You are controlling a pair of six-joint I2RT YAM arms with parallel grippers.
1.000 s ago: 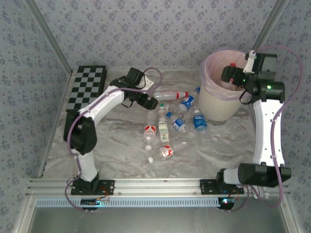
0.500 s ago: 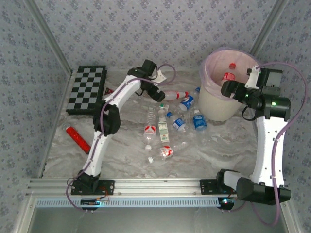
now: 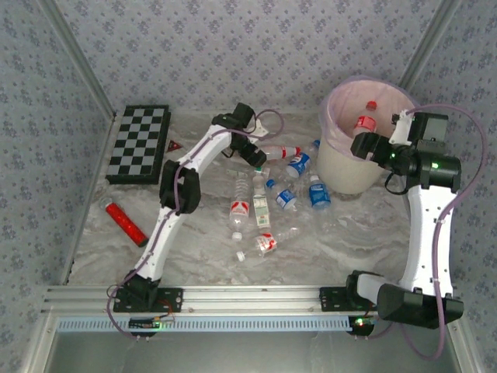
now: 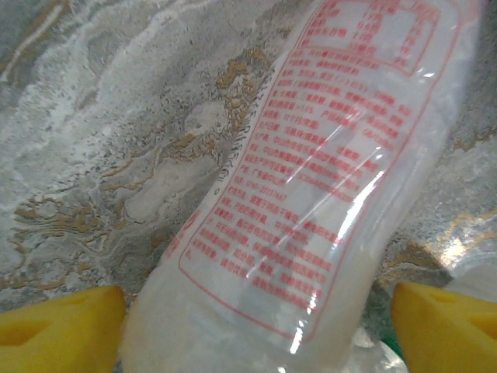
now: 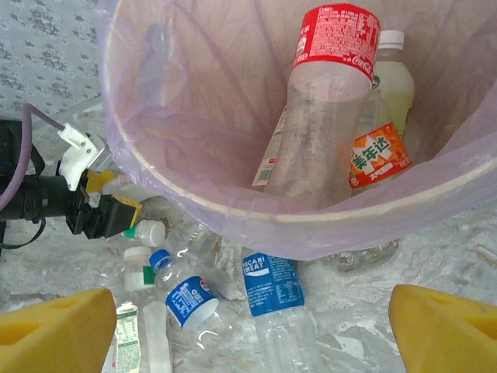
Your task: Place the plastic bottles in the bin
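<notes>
From the left wrist, the clear bottle (image 4: 311,171) with red print runs out of frame at both ends, its cap unseen. The left gripper (image 4: 256,330) stands apart astride it, with a sliver of gap at one finger. The right gripper (image 5: 252,334) hangs spread wide just over the bin (image 5: 233,203), where several plastic bottles (image 5: 330,101) stand half buried. Others lie nearby on the marbled table (image 3: 349,233). Floral wallpaper (image 3: 233,47) closes the room.

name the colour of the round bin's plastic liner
Translucent pink liner; best in right wrist view.

Left tool (image 4: 252,330) — farther out than before, now astride a red-printed bottle (image 4: 311,179).
</notes>
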